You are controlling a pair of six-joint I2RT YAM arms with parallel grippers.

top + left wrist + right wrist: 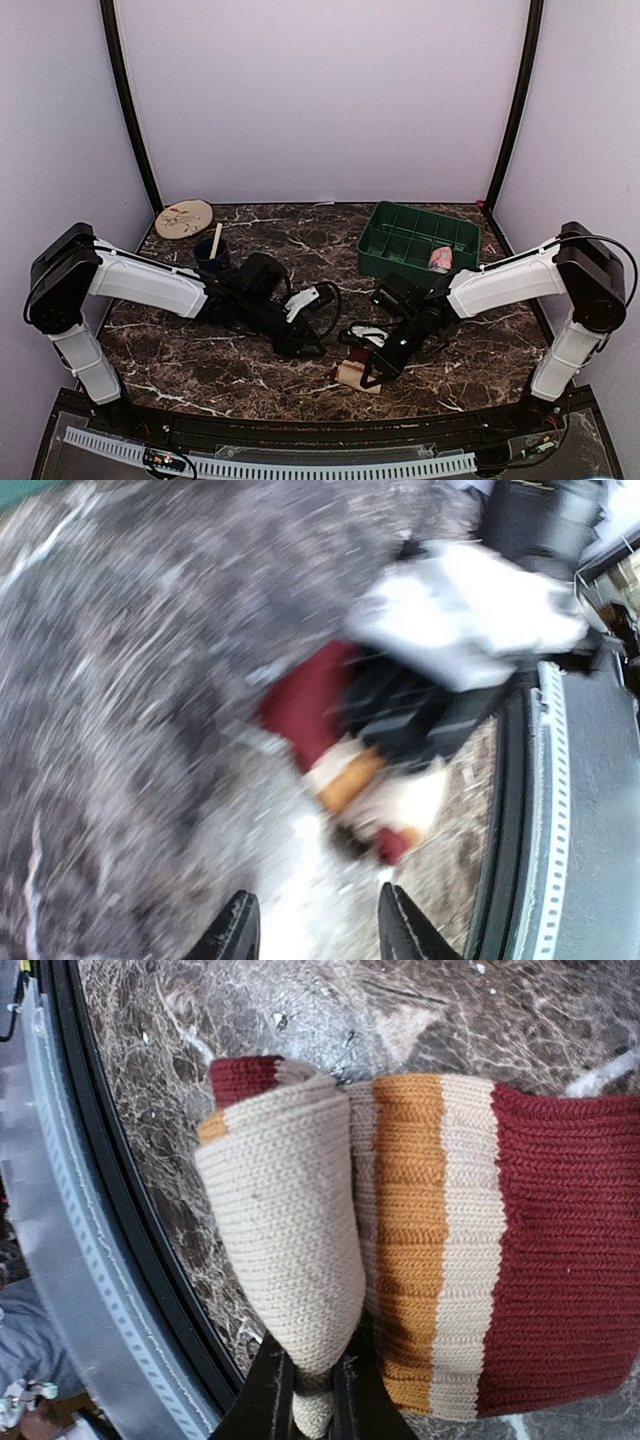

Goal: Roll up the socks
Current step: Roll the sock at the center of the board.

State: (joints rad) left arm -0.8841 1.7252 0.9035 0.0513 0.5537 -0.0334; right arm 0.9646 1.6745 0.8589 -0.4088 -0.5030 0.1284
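Note:
The striped sock [352, 374] lies near the table's front edge, its cream toe end curled into a partial roll [285, 1220] against the orange, cream and dark red bands [440, 1240]. My right gripper [318, 1400] is shut on the lower end of that cream roll. In the top view the right gripper [366, 370] sits right at the sock. My left gripper [318, 930] is open with nothing between its fingers. It hovers a short way left of the sock [345, 770], and its view is motion-blurred. The pink sock [440, 259] lies in the green tray.
The green compartment tray [400, 268] stands at the back right. A dark blue cup [210, 255] with a stick in it and a round patterned plate [184, 218] are at the back left. The table's black front rail [110, 1210] runs just beside the striped sock.

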